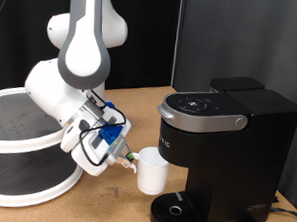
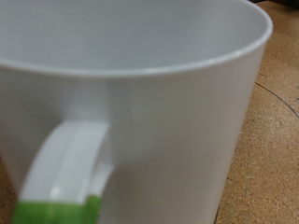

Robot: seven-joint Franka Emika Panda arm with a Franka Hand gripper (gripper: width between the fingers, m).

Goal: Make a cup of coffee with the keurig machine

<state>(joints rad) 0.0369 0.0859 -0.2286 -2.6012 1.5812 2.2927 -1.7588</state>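
Cup-placement step in hand. My jaws (image 1: 127, 158) sit at the cup (image 1: 150, 171) handle (image 2: 65, 173); whether closed on it, I cannot tell. Cup is just beside the keurig machine (image 1: 221, 155), near its drip tray (image 1: 175, 208). Seating calls for centring.

The Franka Panda arm (image 1: 84, 48) is glossy white, built of rounded, bulbous link shells with a grey band running down the upper segment. Near the wrist sits a blue block with thin dark cables looped around it (their routing is too small to trace). The gripper (image 1: 126, 160) is white, with greenish fingertips.
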